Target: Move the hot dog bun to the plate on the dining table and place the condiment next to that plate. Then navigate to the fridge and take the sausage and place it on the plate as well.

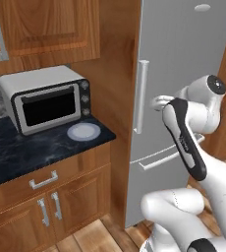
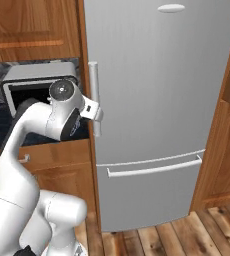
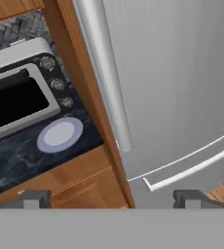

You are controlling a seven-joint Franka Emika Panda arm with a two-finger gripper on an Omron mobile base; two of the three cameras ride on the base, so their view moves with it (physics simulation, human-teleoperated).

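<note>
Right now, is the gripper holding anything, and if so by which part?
Nothing is held. The gripper is open, fingertips apart, short of the closed fridge and its vertical handle.

Black marbled counter (image 1: 31,147) over wooden cabinets, silver toaster oven (image 1: 46,98) and pale blue-grey plate (image 1: 84,131) resting on it

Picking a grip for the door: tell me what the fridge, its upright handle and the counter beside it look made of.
Fridge: looks like brushed light grey metal, with faint vertical streaks and a soft sheen; painted steel is possible. Upright handle: smooth rounded bar, same pale grey, probably metal with a satin finish. Counter: black top with pale veins, like polished marble or stone; its cabinet doors show warm wood grain.
</note>
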